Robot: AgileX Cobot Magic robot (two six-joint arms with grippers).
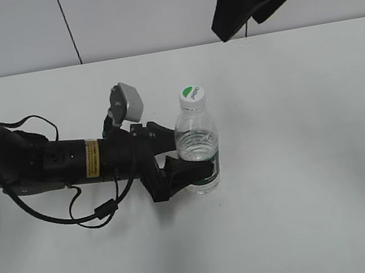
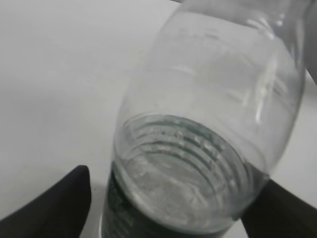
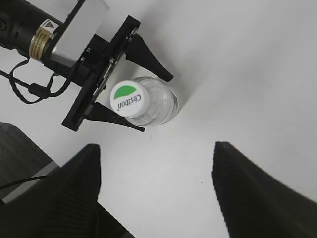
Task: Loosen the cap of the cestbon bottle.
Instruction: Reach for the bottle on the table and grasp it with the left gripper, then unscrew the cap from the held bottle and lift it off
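Observation:
The cestbon bottle (image 1: pixel 198 149) stands upright on the white table, clear with a dark green label band low down. Its cap (image 1: pixel 191 96), white with a green half, is on the neck. The cap (image 3: pixel 128 97) and the bottle (image 3: pixel 159 105) also show from above in the right wrist view. My left gripper (image 1: pixel 187 155) is open, with its fingers close on either side of the bottle's lower body (image 2: pixel 198 148). A narrow gap shows at one finger, and the other finger touches the bottle. My right gripper (image 3: pixel 156 148) is open and empty, high above the bottle (image 1: pixel 241 25).
The left arm (image 1: pixel 68 162) lies along the table from the left, with loose cables beside it. The white table (image 1: pixel 315 177) stretches to the right and front. A dark table edge (image 3: pixel 20 153) shows at the lower left of the right wrist view.

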